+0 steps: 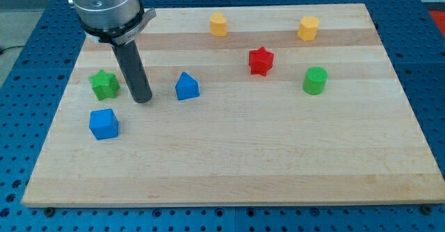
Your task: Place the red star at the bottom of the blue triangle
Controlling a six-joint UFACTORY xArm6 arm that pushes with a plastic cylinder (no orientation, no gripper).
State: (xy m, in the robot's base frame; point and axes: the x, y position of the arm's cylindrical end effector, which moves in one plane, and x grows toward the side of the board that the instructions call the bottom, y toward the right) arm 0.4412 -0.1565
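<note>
The red star (261, 60) sits on the wooden board (236, 155), up and to the right of the blue triangle (186, 86). The two are apart, with a gap of bare wood between them. My tip (142, 100) rests on the board to the left of the blue triangle, between it and the green star (104, 84). It touches neither block.
A blue cube (104, 123) lies below the green star. A yellow block (219, 23) and a second yellow block (309, 28) sit near the board's top edge. A green cylinder (315, 80) stands to the right of the red star.
</note>
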